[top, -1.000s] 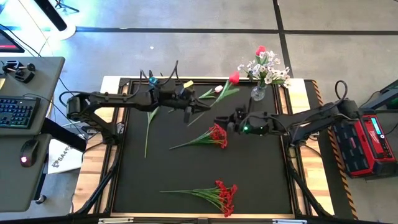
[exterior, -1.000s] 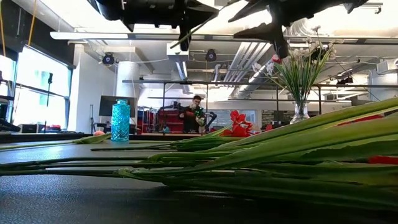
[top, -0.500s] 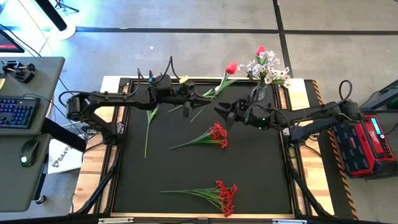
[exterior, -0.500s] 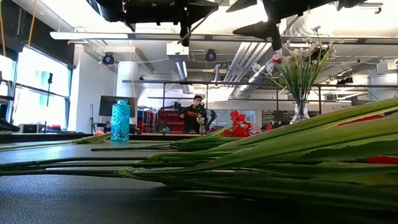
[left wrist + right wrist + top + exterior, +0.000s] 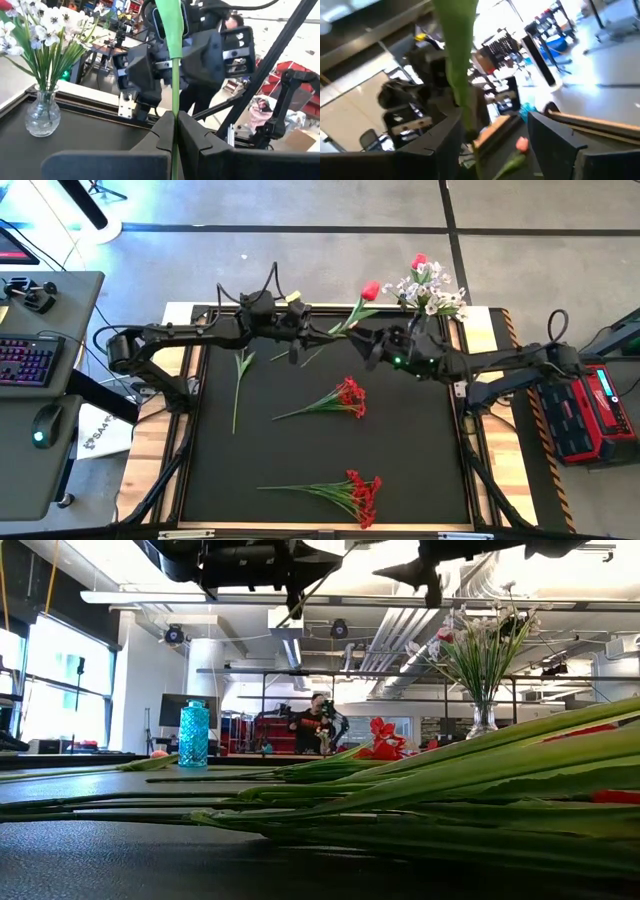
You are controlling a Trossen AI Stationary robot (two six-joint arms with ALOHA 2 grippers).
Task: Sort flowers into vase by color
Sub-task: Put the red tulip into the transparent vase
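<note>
Counter: a black mat (image 5: 400, 440) covers the top, with a pale wood edge (image 5: 183, 430) around it.
Left tool: the left tool (image 5: 297, 338) is up near the far edge of the counter. Its fingers (image 5: 165, 132) are pressed shut on the green stem of the red tulip (image 5: 369, 290).
Right tool: the right tool (image 5: 371, 345) sits just beside the same stem, on its other side. Its fingers (image 5: 552, 137) stand wide apart with the stem between them, and they are not squeezing it.
Vase: a clear glass vase (image 5: 416, 328) stands at the far right corner. It holds white flowers (image 5: 432, 290) and one red bloom.
Red bunches: one red bunch (image 5: 345, 398) lies in the middle of the mat. Another red bunch (image 5: 358, 493) lies near the front edge.
Loose stem: a thin green stem (image 5: 239, 385) lies on the left side of the mat.
Room: a desk with a keyboard (image 5: 28, 363) and a mouse (image 5: 40, 435) stands to the left. A red box (image 5: 590, 405) sits to the right. The floor is grey.
Far back: a blue bottle (image 5: 194, 735) stands at the far edge of the mat, and a person (image 5: 313, 725) is behind it.
</note>
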